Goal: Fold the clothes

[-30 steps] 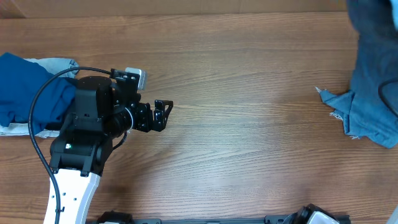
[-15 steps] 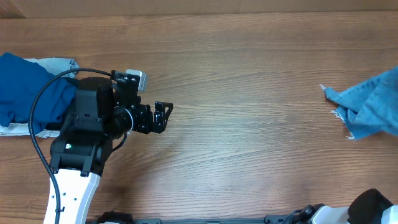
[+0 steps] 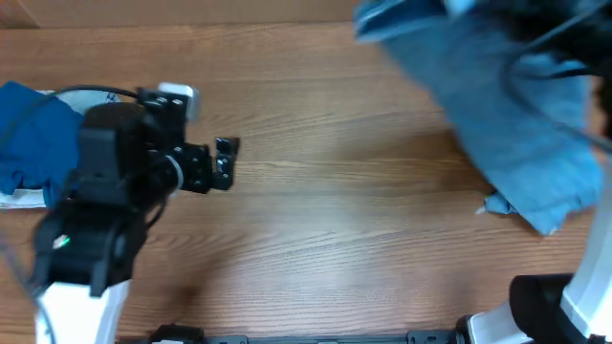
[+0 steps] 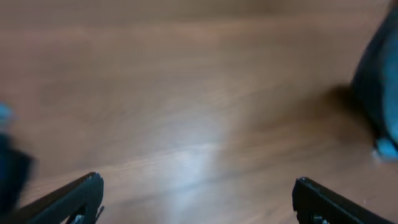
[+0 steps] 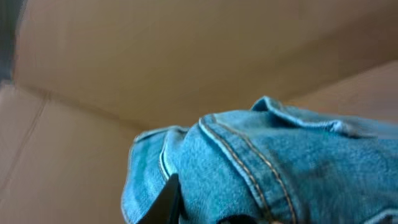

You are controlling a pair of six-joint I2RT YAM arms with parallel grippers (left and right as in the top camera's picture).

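Jeans are hanging over the far right part of the table, lifted and smeared by motion, with a frayed corner dipping lowest near the right edge. The right gripper is clamping them. In its own camera, bunched denim with orange seam stitching is filling the lower frame and pressing against one dark finger; the other finger is hard to make out under the cloth. From above, this gripper is out of frame past the top edge, and the right arm is showing along the right side, its dark upper part blurred over the jeans.

The left gripper is pointing right over bare wood on the left side, jaws spread wide and holding nothing, well apart from the jeans. Behind the left arm, a navy garment is lying at the left edge on top of a pale garment, both running out of frame.

The left wrist view is blurring badly, with the jeans showing only as a dark blue shape at its right edge. Whether the cloth is touching the table is impossible to tell.
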